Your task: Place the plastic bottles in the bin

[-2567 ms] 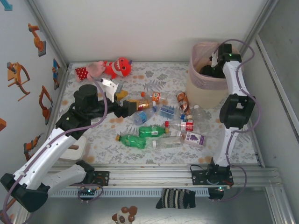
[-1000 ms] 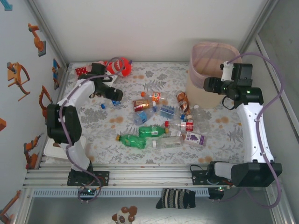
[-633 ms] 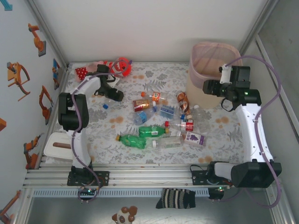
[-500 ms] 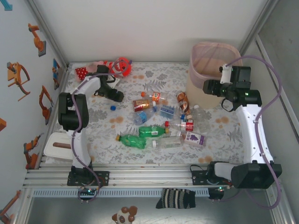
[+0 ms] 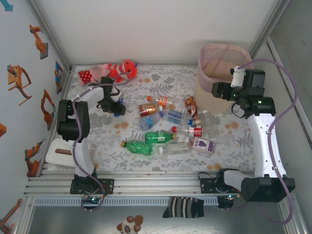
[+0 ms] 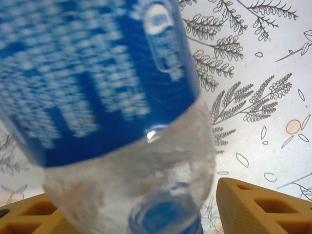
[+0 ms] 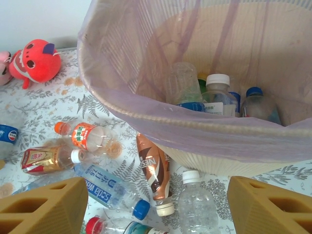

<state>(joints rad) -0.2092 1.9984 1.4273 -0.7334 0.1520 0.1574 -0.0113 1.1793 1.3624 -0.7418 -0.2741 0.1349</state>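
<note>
**Left gripper around a blue-label bottle, right gripper open at the bin**

The left gripper sits low over the leaf-print tablecloth. A blue-label bottle lies between its orange fingers. The bottle's blue cap points back toward the wrist, and its clear neck is just beside the right-hand finger. Whether the fingers are pressing on it I cannot tell.

The right gripper is spread wide with nothing between its fingers. The bin, lined with a thin purple bag, stands straight ahead of it. Several bottles lie inside, among them a white-capped bottle and a blue-capped bottle.

Under this gripper a brown bottle lies at the foot of the bin. A clear bottle is just beside it, toward the right finger. Off to the gripper's left lies an orange-label bottle. Further ahead on that side is a red plush toy.

From above, two green bottles lie between the two grippers, nearer the arm bases
</note>
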